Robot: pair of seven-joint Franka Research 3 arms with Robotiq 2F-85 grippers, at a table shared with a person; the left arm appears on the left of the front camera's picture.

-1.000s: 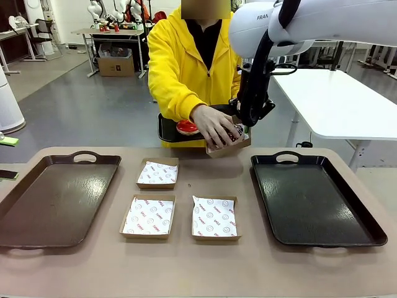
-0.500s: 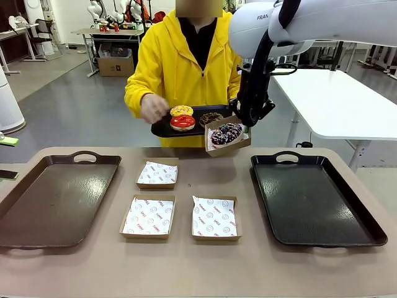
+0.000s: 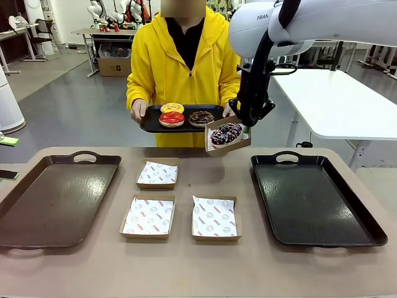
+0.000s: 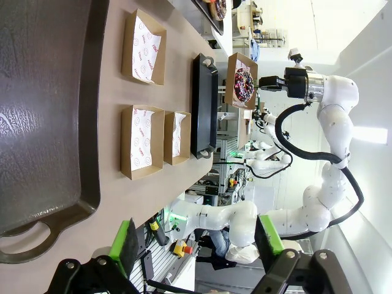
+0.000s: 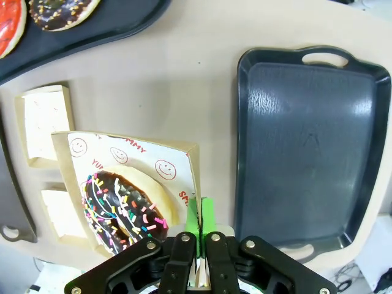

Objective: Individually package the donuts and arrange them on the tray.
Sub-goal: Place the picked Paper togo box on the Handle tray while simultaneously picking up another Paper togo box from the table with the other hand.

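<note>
Front view, inventory.

1. Right pincer (image 3: 244, 128): clamped on one wall of a cardboard box (image 3: 236, 145), which it holds tilted in the air, just beside the person's black tray (image 3: 149, 125).
2. Sprinkled donut (image 3: 226, 133): dark glaze, lying in that box on printed paper.
3. Yellow donut (image 3: 172, 108), red donut (image 3: 172, 118), chocolate donut (image 3: 201, 117): all on the black tray. The yellow one is behind the red one and the chocolate one is beside them. A hand (image 3: 138, 110) grips the tray's end.
4. Desk (image 3: 186, 273): carries a brown tray (image 3: 37, 217) at the robot's left and a dark tray (image 3: 322, 214) at its right.
5. Three paper-lined boxes (image 3: 148, 216): on the desk between the two trays, one farther back and two nearer.

Left wrist view.

6. Left pincer (image 4: 196, 242): jaws spread wide, hanging over the desk near the brown tray's handle.
</note>
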